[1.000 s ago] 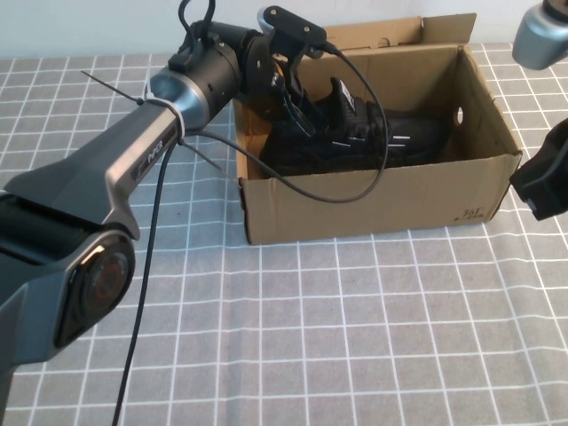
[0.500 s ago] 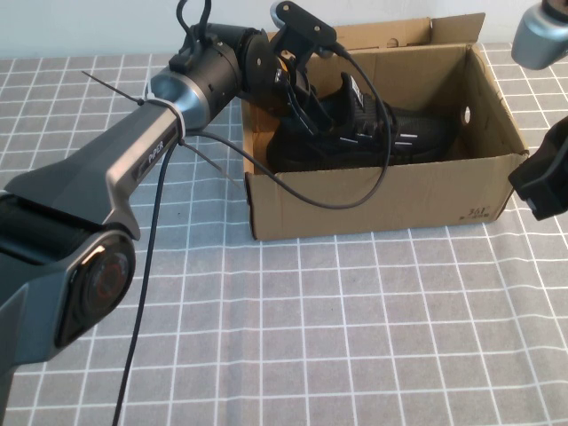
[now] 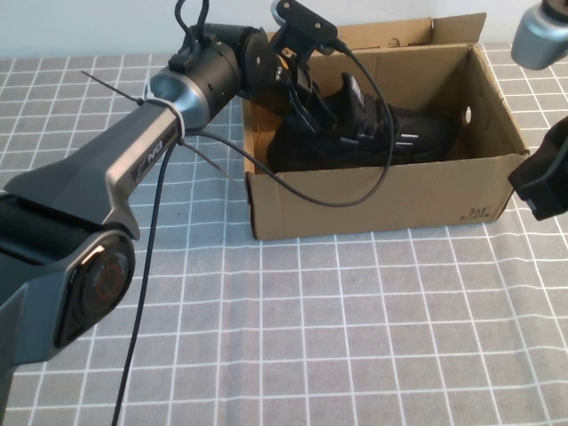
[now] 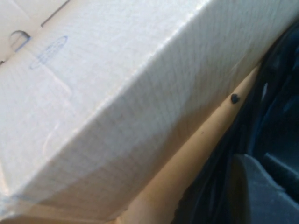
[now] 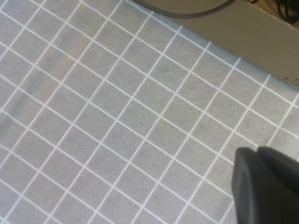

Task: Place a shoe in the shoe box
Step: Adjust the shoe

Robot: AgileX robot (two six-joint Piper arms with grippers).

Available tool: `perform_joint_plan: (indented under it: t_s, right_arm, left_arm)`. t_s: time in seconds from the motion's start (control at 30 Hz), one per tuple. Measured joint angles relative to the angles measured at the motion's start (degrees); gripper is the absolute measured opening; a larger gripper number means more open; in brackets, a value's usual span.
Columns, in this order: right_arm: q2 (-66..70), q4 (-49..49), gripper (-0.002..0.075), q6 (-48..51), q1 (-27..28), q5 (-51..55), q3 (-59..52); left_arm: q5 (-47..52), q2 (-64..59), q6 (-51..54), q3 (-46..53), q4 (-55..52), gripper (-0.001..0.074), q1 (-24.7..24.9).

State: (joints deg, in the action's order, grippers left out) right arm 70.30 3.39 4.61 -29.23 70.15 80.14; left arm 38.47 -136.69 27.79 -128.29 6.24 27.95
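Here, the black mesh sneaker (image 3: 364,135) lies inside the brown corrugated cardboard box (image 3: 382,202) at the counter's far edge. Left gripper (image 3: 297,84) reaches into the box's left end, right gripper (image 3: 543,182) hangs at the right edge; finger state of the left: cannot tell; of the right: shut.

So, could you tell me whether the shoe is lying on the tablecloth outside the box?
No, the shoe lies inside the shoe box, with the left claw at its heel end.
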Motion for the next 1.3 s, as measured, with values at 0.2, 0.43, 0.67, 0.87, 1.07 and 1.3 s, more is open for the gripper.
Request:
perform_joint_plan:
  t_s: [0.2,0.43,0.67,0.87,1.07,1.3]
  right_arm:
    - [0.00,0.00,-0.0016,0.00,0.00,0.00,0.00]
    - [0.00,0.22,-0.0016,0.00,0.00,0.00,0.00]
    - [-2.05,0.33,-0.0016,-0.88,0.00,0.41,0.00]
    - [-6.44,0.98,-0.0016,-4.61,0.00,1.52,-0.26]
    - [-16.32,1.73,-0.0016,-8.66,0.00,1.99,-3.93]
    - [-33.65,1.96,-0.0016,-9.74,0.00,2.32,-12.98]
  left_arm:
    - [0.45,0.00,0.00,0.00,1.93,0.0204,0.00]
    - [4.25,1.16,-0.10,0.00,1.95,0.0358,0.00]
    - [12.55,8.78,-4.64,0.00,0.83,0.0360,0.00]
    - [21.14,16.21,-12.21,0.00,-5.58,0.0168,0.00]
    - [28.13,23.64,-13.40,0.14,-6.73,0.0014,0.00]
    - [26.25,36.90,-14.00,11.59,-1.84,-0.0001,0.00]
